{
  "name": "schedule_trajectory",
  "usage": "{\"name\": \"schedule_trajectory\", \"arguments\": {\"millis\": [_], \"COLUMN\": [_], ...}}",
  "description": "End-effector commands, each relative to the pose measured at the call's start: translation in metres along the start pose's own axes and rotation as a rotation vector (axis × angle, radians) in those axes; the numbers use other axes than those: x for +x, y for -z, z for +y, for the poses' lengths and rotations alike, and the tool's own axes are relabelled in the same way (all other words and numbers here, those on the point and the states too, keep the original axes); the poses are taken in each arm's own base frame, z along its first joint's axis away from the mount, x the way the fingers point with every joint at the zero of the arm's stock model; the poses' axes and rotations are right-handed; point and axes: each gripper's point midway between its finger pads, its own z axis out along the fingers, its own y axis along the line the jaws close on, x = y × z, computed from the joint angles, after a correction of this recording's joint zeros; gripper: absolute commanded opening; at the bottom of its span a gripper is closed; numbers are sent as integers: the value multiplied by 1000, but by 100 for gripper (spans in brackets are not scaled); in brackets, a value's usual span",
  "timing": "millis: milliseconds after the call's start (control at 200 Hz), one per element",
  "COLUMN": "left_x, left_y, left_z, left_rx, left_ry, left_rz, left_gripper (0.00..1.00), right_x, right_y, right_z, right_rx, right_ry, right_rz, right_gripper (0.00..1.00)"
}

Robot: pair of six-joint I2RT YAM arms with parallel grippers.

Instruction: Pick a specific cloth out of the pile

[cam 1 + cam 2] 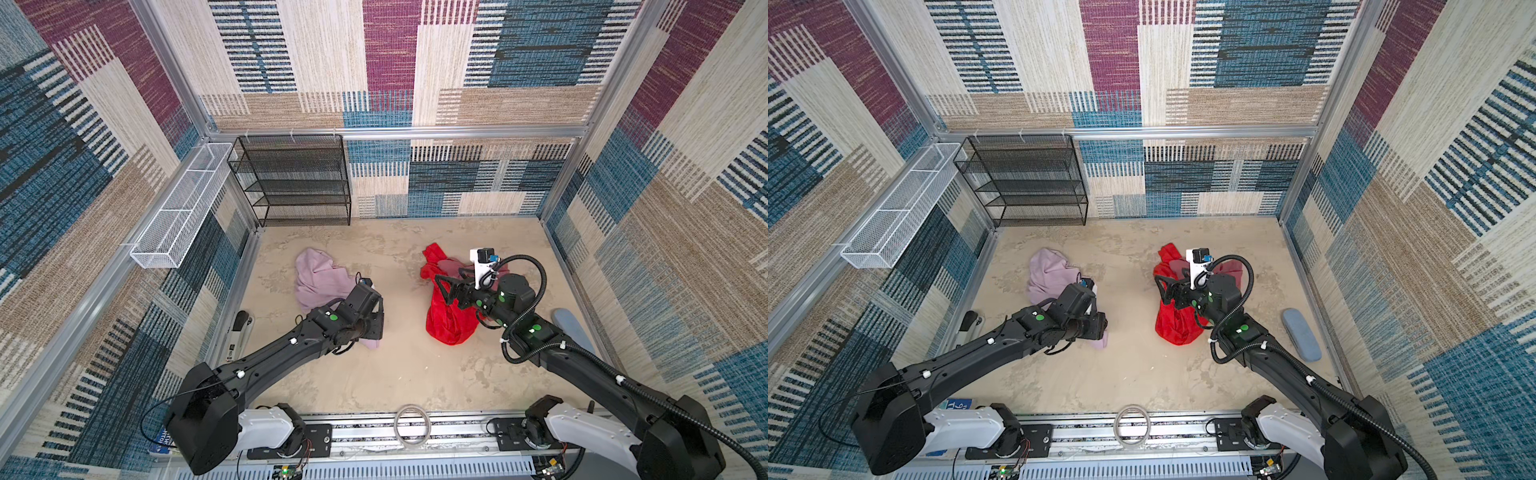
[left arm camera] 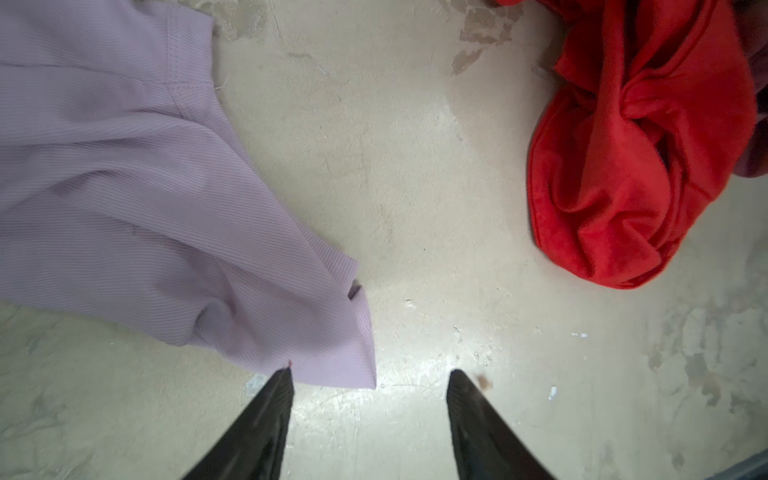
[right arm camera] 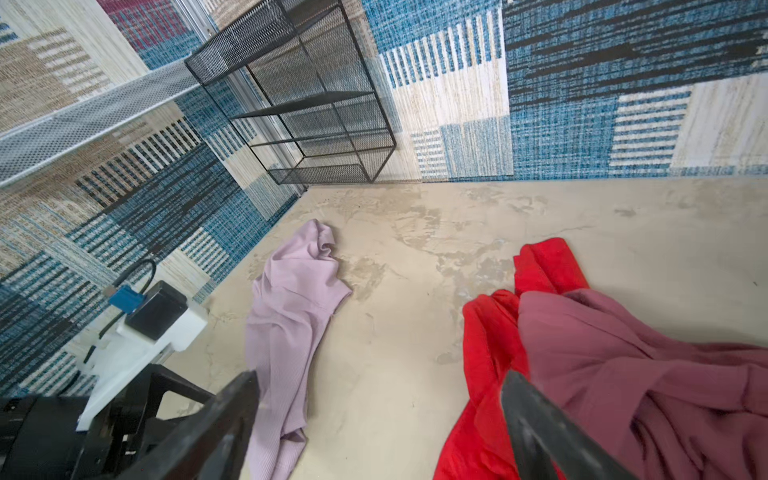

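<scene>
The cloth [image 1: 320, 276] [image 1: 1050, 272], pale lilac and ribbed, lies crumpled on the left of the floor, apart from the pile. My left gripper [image 2: 370, 374] hangs open well above the cloth's near corner [image 2: 340, 357]; both fingertips are clear of it and nothing is between the jaws. The pile [image 1: 449, 324] [image 1: 1177, 328] on the right is a bright red cloth [image 3: 486, 353] with a dusty mauve cloth [image 3: 623, 374] draped over it. My right gripper [image 3: 379, 376] [image 1: 442, 291] hovers open over the pile's left edge, empty.
A black mesh shelf [image 1: 295, 178] stands at the back left corner. A white wire basket [image 1: 183, 208] hangs on the left wall. A blue-grey oblong pad [image 1: 1301, 334] lies by the right wall. Bare beige floor [image 1: 399, 291] separates the cloth from the pile.
</scene>
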Motion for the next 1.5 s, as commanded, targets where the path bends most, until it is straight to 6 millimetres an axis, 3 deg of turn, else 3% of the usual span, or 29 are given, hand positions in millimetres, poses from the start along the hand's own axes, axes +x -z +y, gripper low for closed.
{"name": "schedule_trajectory", "arguments": {"millis": [0, 160, 641, 806, 941, 966, 1081, 1317, 1497], "left_x": [-3, 17, 43, 50, 55, 55, 49, 5, -14], "left_y": [-6, -27, -68, -79, -84, -83, -71, -16, 20], "left_z": [-3, 1, 17, 19, 22, 21, 14, -11, -24], "left_rx": [-13, -53, -185, -211, -227, -226, -188, -69, 5], "left_ry": [23, 23, -1, -4, -11, -9, 8, 20, 39], "left_rz": [-11, 53, 170, 207, 227, 227, 216, 105, 54], "left_gripper": [63, 62, 53, 34, 6, 0, 0, 0, 0], "right_x": [1, 7, 10, 9, 8, 8, 7, 4, 3], "right_y": [3, -2, -17, -19, -19, -18, -18, -16, -21], "right_z": [-6, -15, -23, -27, -29, -30, -29, -28, -25], "right_rx": [8, 19, 1, 12, 20, 21, 20, 18, -3], "right_ry": [-2, -17, -57, -69, -71, -74, -82, -87, -101], "right_rz": [-5, 18, 51, 56, 51, 50, 55, 48, 55], "right_gripper": [95, 95, 94, 94, 94, 94, 94, 94, 94]}}
